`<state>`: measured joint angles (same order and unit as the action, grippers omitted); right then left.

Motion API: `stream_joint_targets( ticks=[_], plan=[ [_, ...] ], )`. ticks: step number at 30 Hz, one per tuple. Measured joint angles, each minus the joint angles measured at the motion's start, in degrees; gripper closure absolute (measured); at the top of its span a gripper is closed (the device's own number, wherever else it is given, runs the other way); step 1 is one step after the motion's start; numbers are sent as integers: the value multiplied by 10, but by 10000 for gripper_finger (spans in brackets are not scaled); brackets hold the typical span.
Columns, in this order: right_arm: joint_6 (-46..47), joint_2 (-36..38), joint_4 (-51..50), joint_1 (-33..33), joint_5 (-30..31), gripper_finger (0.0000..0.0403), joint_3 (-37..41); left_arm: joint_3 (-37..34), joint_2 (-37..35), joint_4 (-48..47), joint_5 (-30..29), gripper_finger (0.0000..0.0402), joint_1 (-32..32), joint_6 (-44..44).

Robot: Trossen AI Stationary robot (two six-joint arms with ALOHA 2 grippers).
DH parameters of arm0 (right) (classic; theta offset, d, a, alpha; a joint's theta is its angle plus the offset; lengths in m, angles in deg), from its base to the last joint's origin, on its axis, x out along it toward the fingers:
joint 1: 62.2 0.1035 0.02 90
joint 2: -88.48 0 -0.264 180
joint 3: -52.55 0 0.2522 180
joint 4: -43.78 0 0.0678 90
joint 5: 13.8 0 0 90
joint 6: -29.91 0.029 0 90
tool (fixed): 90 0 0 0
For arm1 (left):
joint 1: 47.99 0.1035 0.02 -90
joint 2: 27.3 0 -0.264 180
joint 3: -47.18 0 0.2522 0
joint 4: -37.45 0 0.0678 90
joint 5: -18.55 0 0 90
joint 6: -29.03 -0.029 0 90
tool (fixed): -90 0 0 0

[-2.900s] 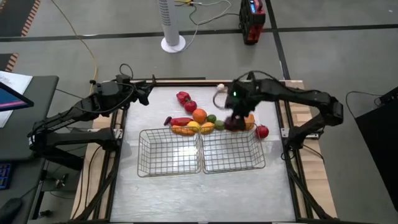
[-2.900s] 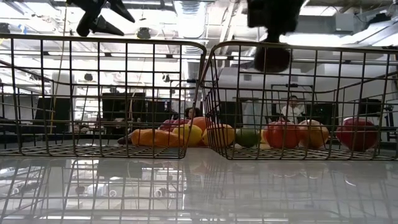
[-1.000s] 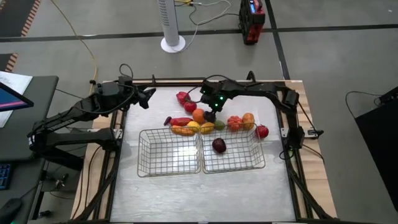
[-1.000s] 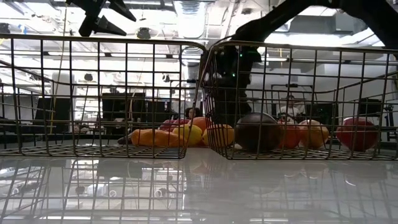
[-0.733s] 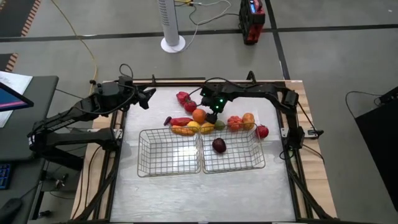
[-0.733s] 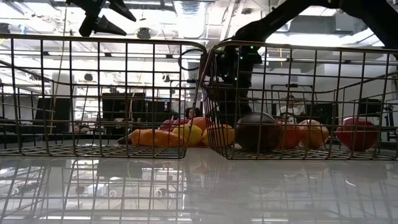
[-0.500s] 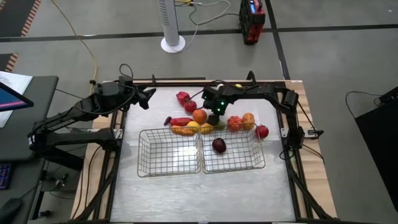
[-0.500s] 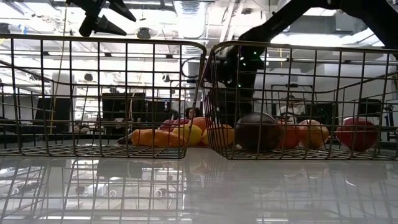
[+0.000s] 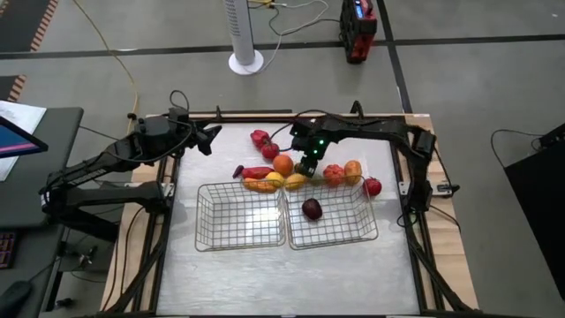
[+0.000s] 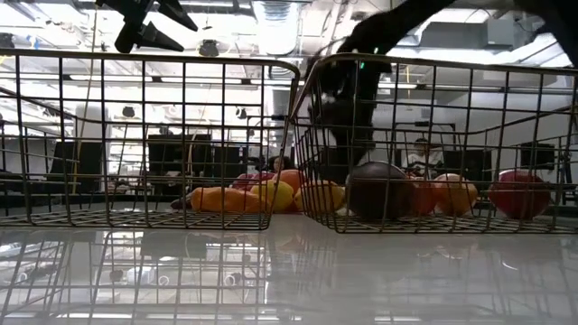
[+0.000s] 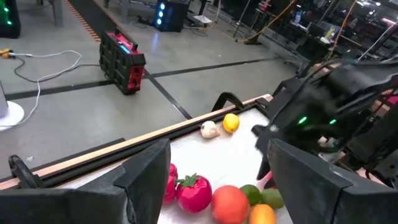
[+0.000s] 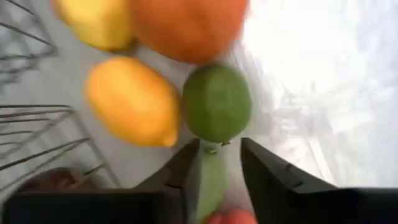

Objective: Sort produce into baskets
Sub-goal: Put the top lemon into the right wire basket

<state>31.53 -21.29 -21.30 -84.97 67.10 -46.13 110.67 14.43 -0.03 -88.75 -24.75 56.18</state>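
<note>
The produce lies in a cluster at the table's far middle: red pieces, an orange, yellow pieces, peach-coloured ones and a red apple. My right gripper reaches down into this cluster, closing above a pale green piece beside a round green lime. A dark maroon fruit lies on the floor of the right basket. Nothing shows in the left basket. My left gripper hangs open above the far left corner. My right gripper is still empty over the pale green piece, coming from above and pointing down. The piece sits right against the lime and next to an orange-yellow lemon. It lies on the table.
A whitish piece and a small yellow one lie near the table's far edge. The two wire baskets stand side by side just near of the cluster. A wooden rim frames the table. The near half of the tabletop is bare.
My right gripper has shifted a little toward the table's right edge, from beside the orange to over the green pieces. The maroon fruit stays in the right basket. My left arm has kept still.
</note>
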Motion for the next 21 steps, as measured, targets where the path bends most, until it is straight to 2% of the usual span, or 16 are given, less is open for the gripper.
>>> stream_joint_targets(
  ticks=[5, 9, 15, 21],
  plan=[
    [3, 63, -42, 2, 0, 326, 0, 0, 0, 0, 0, 145, 0, 0],
    [5, 112, -90, 7, 0, 340, 0, 0, 0, 0, 0, 145, 0, 0],
    [63, 199, -191, 11, -15, 325, 0, 0, 0, 0, 0, 145, 0, 0],
    [157, 320, -213, 43, -16, 294, 0, 0, 0, 0, 0, 145, 0, 0]
  ],
)
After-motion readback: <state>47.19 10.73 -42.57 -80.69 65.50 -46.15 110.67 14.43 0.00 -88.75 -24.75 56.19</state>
